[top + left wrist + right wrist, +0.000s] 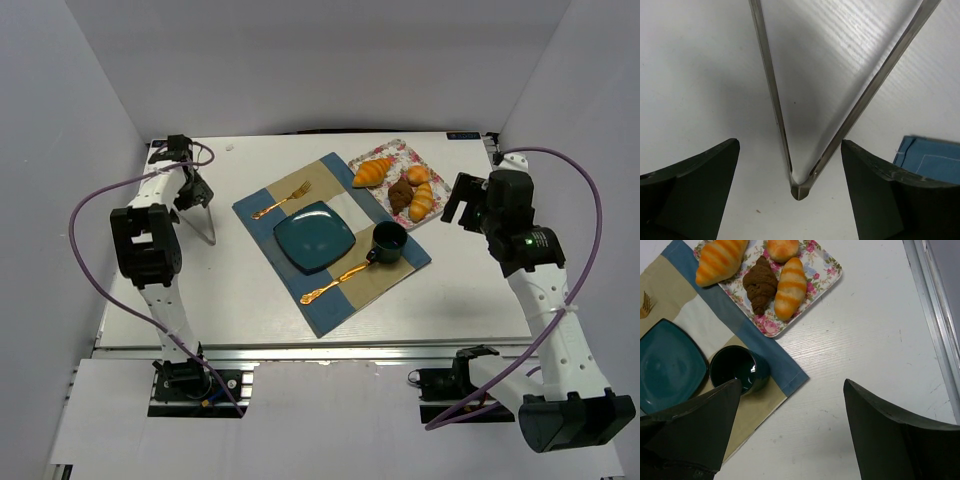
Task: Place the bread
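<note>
The bread (373,172), the largest golden-orange croissant, lies at the left end of a floral tray (400,153) at the back right. It also shows in the right wrist view (720,260). My right gripper (456,203) is open and empty, above bare table to the right of the tray (832,270); in its own view the gripper (792,385) is below the tray. My left gripper (196,193) is at the far left and open, its jaws either side of the hinge of metal tongs (800,189) lying on the table, not touching them.
A dark chocolate pastry (760,287) and two smaller rolls (790,287) share the tray. A blue and beige placemat (300,300) holds a teal plate (315,237), a dark cup (389,241), a gold fork (281,200) and a gold spoon (338,281).
</note>
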You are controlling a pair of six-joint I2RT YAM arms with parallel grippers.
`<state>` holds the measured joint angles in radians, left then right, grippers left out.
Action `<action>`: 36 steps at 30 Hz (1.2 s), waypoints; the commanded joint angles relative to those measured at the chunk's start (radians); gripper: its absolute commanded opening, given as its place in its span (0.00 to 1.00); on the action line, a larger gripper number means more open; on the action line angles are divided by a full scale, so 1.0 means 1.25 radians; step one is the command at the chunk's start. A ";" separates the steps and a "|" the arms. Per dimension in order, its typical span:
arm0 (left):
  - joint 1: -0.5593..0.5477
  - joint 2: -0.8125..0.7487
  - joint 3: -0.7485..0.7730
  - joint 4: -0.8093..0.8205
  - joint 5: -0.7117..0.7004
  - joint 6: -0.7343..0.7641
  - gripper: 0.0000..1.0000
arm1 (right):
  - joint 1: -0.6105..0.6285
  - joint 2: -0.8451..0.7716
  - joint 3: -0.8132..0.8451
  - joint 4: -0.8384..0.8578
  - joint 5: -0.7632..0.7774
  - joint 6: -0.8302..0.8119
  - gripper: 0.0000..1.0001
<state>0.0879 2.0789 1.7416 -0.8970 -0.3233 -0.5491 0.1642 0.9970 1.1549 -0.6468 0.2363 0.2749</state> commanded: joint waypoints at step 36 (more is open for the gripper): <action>0.001 0.005 -0.138 0.152 0.089 0.053 0.92 | 0.000 0.031 -0.038 0.057 -0.042 -0.010 0.89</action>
<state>0.0872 2.0903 1.5764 -0.7166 -0.2089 -0.5034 0.1642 1.0370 1.1099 -0.6117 0.1947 0.2729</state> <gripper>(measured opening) 0.926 0.895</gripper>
